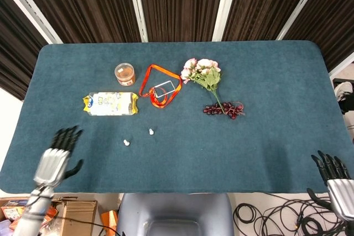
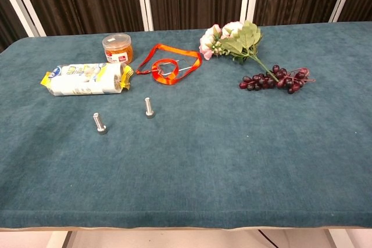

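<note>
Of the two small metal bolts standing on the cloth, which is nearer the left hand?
The small metal bolt further left, below the snack packet; the other bolt stands further from the left hand.

Even, bright overhead light falls on the teal surface (image 1: 265, 81) in both views, with no glare. Shadows are faint: short at the two bolts (image 2: 149, 107), broad and soft from the hands. Both views are sharp, except for the motion-blurred left hand in the head view; the head view bows the surface's edges slightly outward.

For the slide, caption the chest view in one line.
Two bolts stand on a teal table before a snack packet, jar, orange lanyard, flowers and grapes.
</note>
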{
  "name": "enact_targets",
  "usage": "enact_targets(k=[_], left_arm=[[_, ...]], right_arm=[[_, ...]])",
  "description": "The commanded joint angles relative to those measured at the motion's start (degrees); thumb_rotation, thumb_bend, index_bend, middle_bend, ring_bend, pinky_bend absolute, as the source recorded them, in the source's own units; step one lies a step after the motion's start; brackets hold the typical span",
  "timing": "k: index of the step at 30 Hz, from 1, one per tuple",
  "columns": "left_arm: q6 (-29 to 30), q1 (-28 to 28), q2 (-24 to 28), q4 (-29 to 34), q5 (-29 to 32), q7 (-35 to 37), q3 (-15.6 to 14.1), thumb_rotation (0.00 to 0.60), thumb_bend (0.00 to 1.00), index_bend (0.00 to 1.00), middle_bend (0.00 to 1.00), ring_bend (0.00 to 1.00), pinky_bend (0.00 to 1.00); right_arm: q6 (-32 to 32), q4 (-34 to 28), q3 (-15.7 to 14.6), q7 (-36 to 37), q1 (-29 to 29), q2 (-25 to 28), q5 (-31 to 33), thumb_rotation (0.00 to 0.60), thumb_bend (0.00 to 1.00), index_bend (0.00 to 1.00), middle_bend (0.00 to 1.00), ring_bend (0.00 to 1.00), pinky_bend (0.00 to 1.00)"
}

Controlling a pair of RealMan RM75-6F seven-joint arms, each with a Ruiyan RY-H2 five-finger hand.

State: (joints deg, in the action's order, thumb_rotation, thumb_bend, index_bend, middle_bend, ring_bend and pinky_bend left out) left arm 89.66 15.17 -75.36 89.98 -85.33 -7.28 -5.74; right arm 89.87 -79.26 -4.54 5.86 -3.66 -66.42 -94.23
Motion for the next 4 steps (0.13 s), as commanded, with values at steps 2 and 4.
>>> enact_targets(k=[2, 4], left_arm=[[6.7, -6.2, 0.6, -3.5, -4.4, 2.8, -2.1, 0.6, 0.33, 0.0, 0.0, 0.0, 0.0], [6.3, -6.4, 0.7, -3.7, -4.9, 2.7, -2.1, 0.6, 0.33, 0.0, 0.0, 0.0, 0.0]], right_arm=[[-0.6, -1.6, 0.1, -3.1, 0.2, -0.8, -0.2, 0.6, 0.21, 0.0, 0.0, 0.0, 0.0], [-0.8, -1.7, 0.1, -3.9, 0.2, -1.0, -0.1, 0.6, 0.21, 0.0, 0.0, 0.0, 0.0]])
